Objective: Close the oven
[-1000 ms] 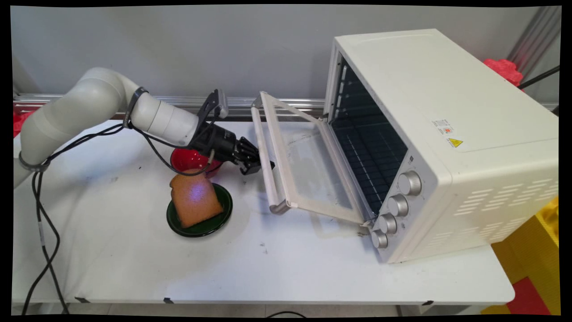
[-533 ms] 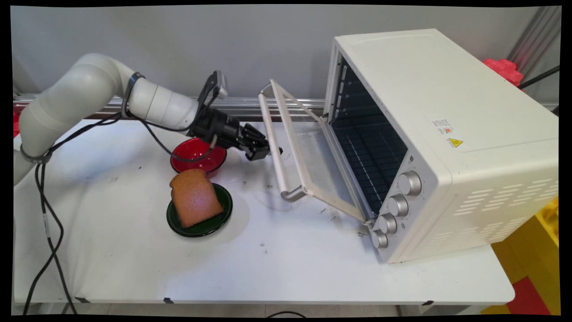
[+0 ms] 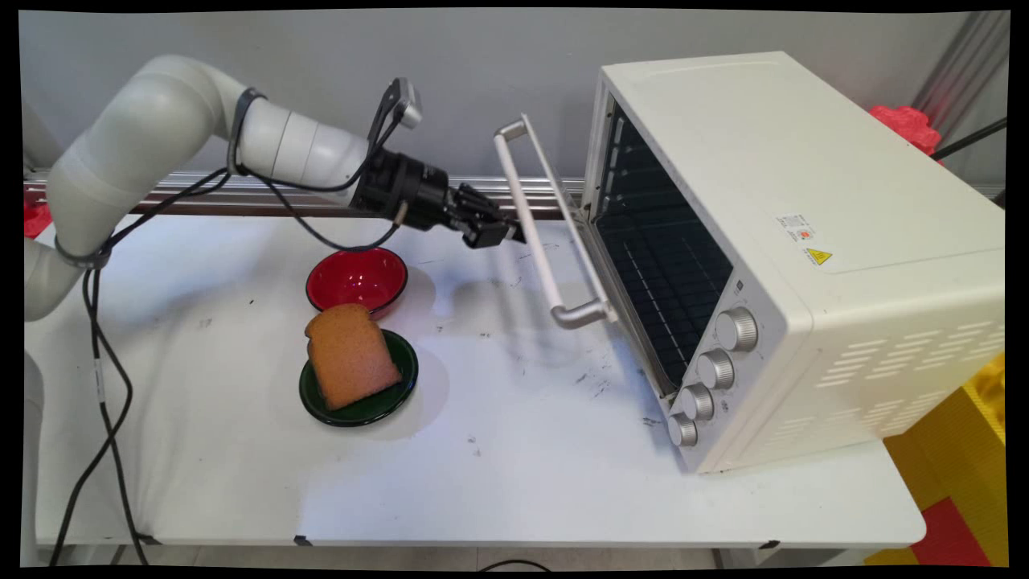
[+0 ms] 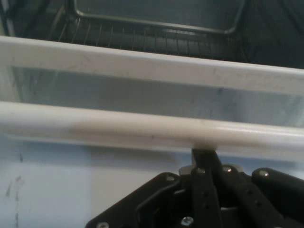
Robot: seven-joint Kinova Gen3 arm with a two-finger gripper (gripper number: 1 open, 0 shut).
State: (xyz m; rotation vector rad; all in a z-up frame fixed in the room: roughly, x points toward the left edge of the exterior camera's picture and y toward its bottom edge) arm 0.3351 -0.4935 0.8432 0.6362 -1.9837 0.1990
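My gripper (image 3: 513, 235) is shut, and its tips press against the white bar handle (image 3: 549, 276) of the toaster oven's door (image 3: 580, 249). The door stands half raised, steeply tilted toward the white oven (image 3: 804, 241), whose dark inside still shows. In the hand view the closed fingertips (image 4: 204, 153) touch the underside of the handle (image 4: 118, 126). Beyond it are the door's glass (image 4: 142, 92) and the wire rack (image 4: 156, 33).
A red bowl (image 3: 356, 279) sits on the table below the arm. In front of it a slice of toast (image 3: 350, 354) lies on a dark green plate (image 3: 398, 394). Four knobs (image 3: 715, 370) line the oven's front corner. Black cables hang at the left.
The gripper has risen and moved right, pushing the handle with it. The door has swung up from a middling slant to a steep tilt near the oven.
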